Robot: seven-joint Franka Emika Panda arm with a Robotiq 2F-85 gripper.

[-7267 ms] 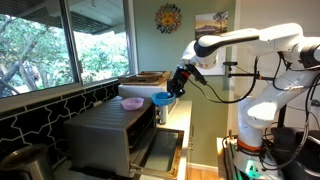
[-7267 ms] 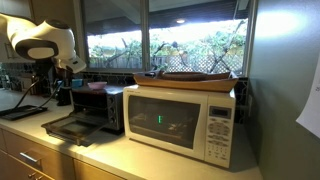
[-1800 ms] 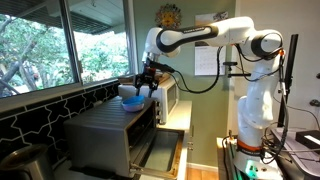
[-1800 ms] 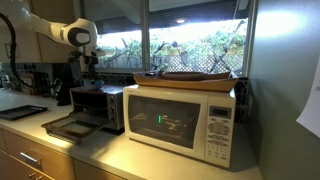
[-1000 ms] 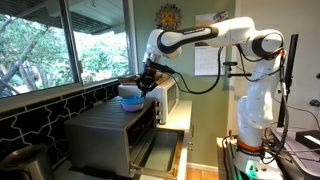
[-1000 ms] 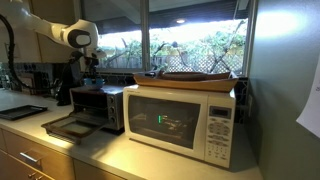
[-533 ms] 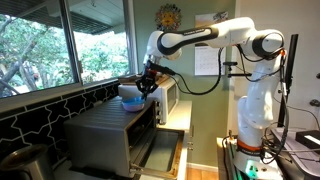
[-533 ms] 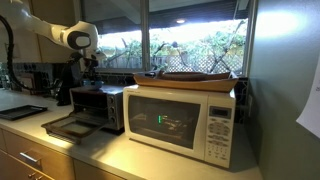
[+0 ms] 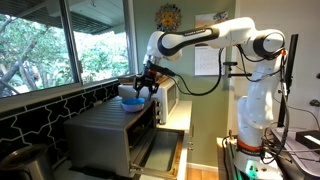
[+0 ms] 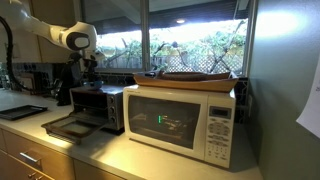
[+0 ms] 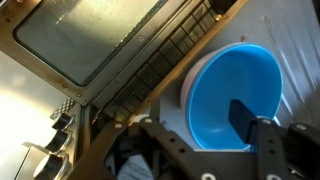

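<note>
Gripper (image 11: 200, 138) jaws stand apart, astride the near rim of the round blue plastic bowl (image 11: 232, 85), which lies directly beneath on the silver toaster oven (image 9: 105, 128).

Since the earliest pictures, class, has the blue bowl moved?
Yes. In an exterior view the blue bowl has moved left, from the air beside the toaster oven onto its top, with the gripper at the bowl's rim.

Blue bowl (image 11: 225, 80) fills right of frame, seated inside a paler rim. One dark finger (image 11: 245, 122) of the pincer (image 11: 195, 130) lies over the bowl's inside, lower right. Glass oven door (image 11: 85, 35) upper left. Slotted grille (image 11: 165, 62) runs diagonally between.
</note>
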